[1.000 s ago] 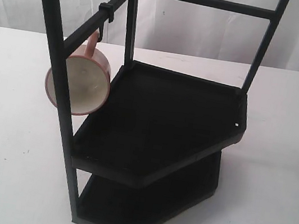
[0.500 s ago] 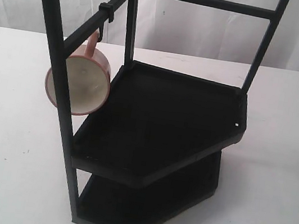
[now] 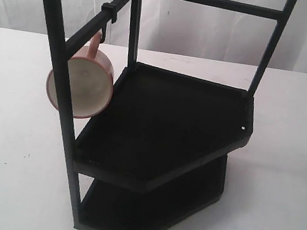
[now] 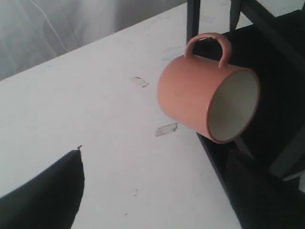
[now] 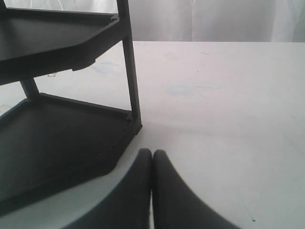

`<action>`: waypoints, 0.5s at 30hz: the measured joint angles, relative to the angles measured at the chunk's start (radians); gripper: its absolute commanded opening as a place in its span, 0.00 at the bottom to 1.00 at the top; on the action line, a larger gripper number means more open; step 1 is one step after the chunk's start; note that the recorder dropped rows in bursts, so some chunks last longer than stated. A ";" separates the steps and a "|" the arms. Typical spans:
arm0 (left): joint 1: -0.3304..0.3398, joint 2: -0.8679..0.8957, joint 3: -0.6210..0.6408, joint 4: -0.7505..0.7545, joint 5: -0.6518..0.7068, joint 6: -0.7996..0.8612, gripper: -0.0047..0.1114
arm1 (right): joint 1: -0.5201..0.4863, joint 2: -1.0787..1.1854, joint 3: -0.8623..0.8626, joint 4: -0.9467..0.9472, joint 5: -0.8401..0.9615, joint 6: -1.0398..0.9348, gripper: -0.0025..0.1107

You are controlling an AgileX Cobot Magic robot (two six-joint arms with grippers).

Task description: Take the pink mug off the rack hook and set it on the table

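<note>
Mug and rack unmoved, left hand [image 4: 152, 200] open beside pink mug [image 4: 190, 95], right hand [image 5: 152, 186] closed empty.

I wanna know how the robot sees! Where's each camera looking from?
Exterior: high up, looking down at the rack and the hanging pink mug; no robot parts show.
Left wrist: close beside the pink mug; open left pincer in front.
Right wrist: low beside the rack; shut right pincer in front.
Exterior and left wrist share the pink mug.

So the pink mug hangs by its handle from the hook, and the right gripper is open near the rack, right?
No: the right gripper is shut, fingers pressed together, per the right wrist view. The pink mug does hang by its handle from the hook.
</note>
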 measured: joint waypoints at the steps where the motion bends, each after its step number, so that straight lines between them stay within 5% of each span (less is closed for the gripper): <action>1: 0.000 0.015 0.026 -0.015 -0.037 -0.005 0.75 | 0.000 0.000 0.000 0.000 0.000 0.000 0.02; 15: 0.000 0.158 0.219 -0.084 -0.417 -0.080 0.75 | 0.000 0.000 0.000 0.000 0.000 0.000 0.02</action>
